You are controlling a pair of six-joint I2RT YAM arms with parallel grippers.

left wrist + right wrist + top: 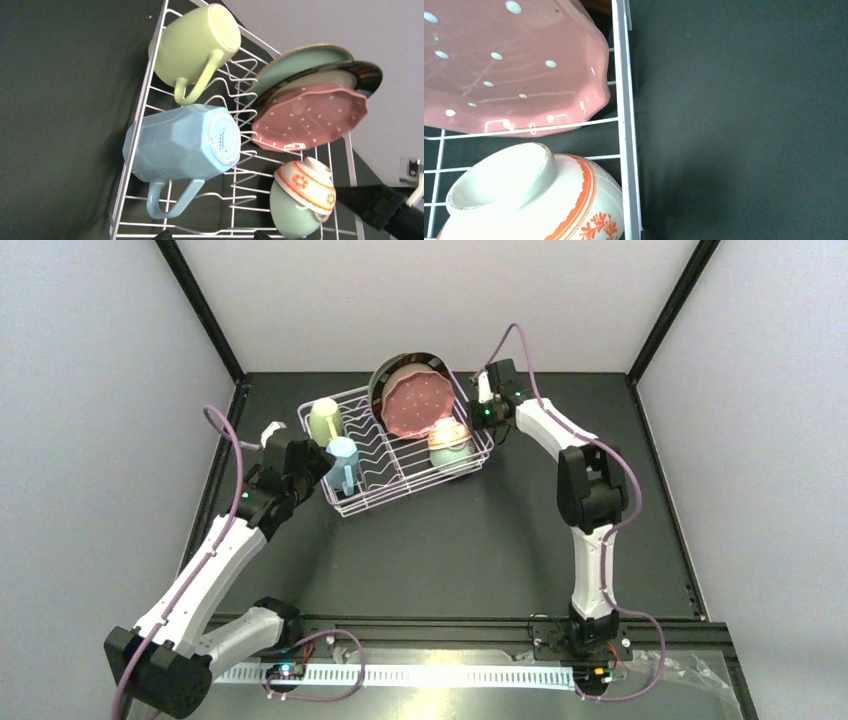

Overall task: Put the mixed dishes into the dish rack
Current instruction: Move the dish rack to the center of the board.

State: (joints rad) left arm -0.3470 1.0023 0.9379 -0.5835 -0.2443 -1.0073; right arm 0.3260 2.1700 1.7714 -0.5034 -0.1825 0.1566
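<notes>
Jaws on my left are standing apart, the right pair I cannot tell, and I am seeing all the mixed dishes point(420, 402) sitting in the dish rack point(624, 100), far on the counter point(450, 550), loading looking done.

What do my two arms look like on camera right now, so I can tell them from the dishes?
Both the left arm and right arm have white tubular links joined by chunky black joints. A mauve cable loops along each, small green lights glow on them, and their bases are black.
</notes>
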